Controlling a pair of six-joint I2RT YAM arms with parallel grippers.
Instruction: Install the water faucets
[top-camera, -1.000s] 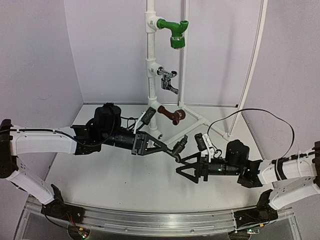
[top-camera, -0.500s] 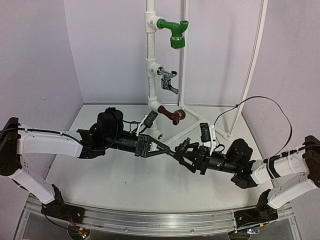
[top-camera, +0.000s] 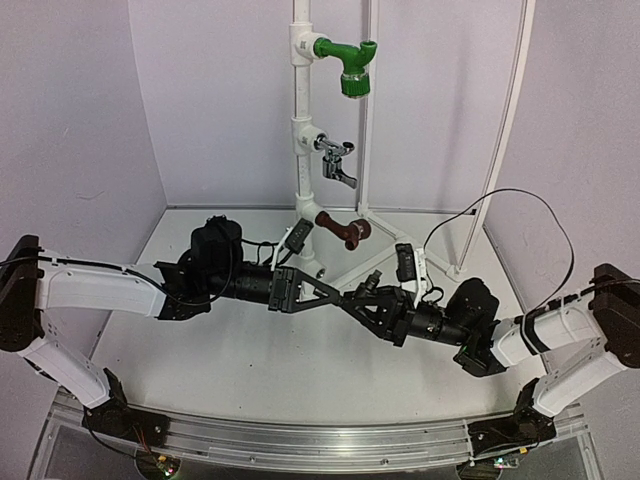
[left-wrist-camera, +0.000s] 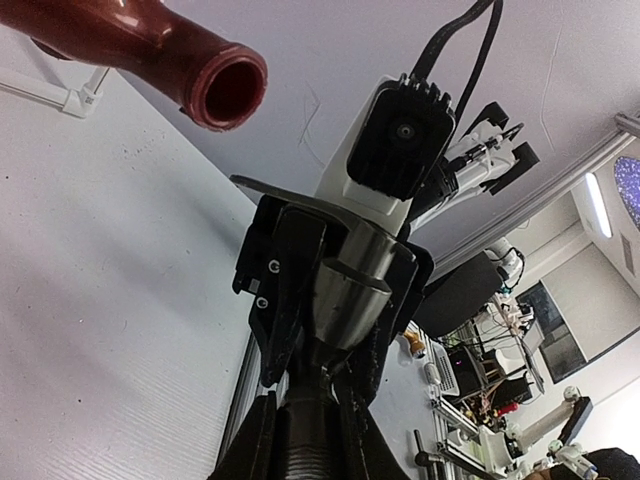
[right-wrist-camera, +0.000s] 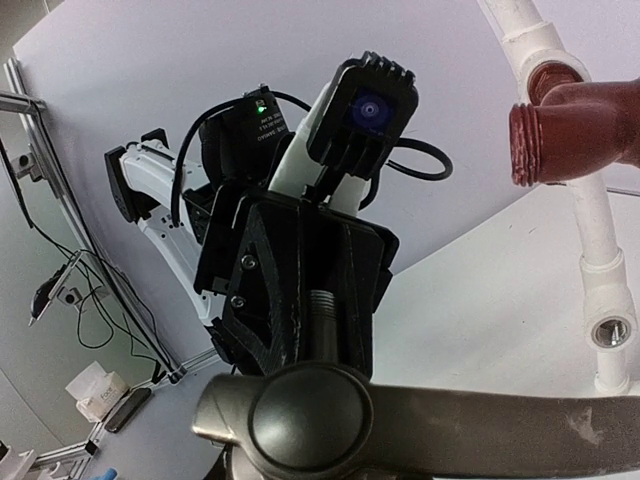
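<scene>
A dark grey faucet (top-camera: 368, 284) hangs over the middle of the table between both grippers. My left gripper (top-camera: 330, 294) is shut on its threaded stem (right-wrist-camera: 325, 300). My right gripper (top-camera: 373, 304) is shut on the grey body (left-wrist-camera: 350, 295) from the other side. In the left wrist view my left gripper (left-wrist-camera: 312, 412) clasps the ribbed end. In the right wrist view the faucet's lever handle (right-wrist-camera: 330, 420) hides my own fingers. Green (top-camera: 350, 65), silver (top-camera: 338, 165) and brown (top-camera: 345, 230) faucets sit on the white pipe (top-camera: 300, 130).
An open threaded socket (right-wrist-camera: 612, 333) shows low on the pipe, below the brown faucet (right-wrist-camera: 580, 125). White pipe legs (top-camera: 400, 245) spread over the table behind the grippers. A thin white rod (top-camera: 505, 130) stands at the right. A metal rail (top-camera: 300, 442) runs along the near edge.
My right gripper has moved left up to the dark faucet and closed on it. The left gripper kept its hold and barely moved.
</scene>
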